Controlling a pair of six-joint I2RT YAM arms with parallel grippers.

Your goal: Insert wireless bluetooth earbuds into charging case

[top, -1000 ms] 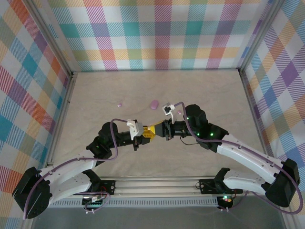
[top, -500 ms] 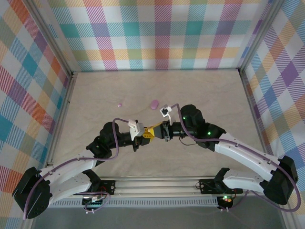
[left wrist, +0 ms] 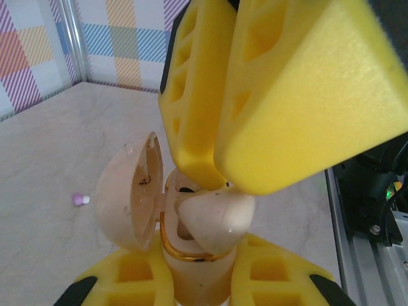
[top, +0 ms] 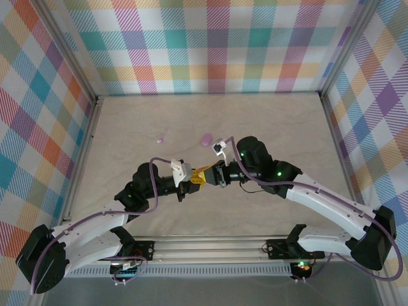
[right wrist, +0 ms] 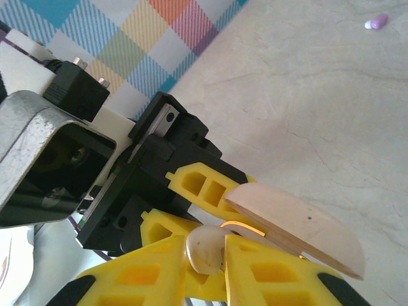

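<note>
Clearly the cream-white plastic earbud (right wrist: 204, 250), pinched sideways by right gripper (right wrist: 206, 258), looks light and slippery; left gripper (left wrist: 197, 290) clamps cream case (left wrist: 194, 268)

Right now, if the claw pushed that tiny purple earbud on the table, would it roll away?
Probably. The purple earbud looks rounded and smooth, lying loose on the smooth table, so a nudge would likely send it skidding or rolling. It looks tiny, so it is probably very light and easy to flick off course.
</note>
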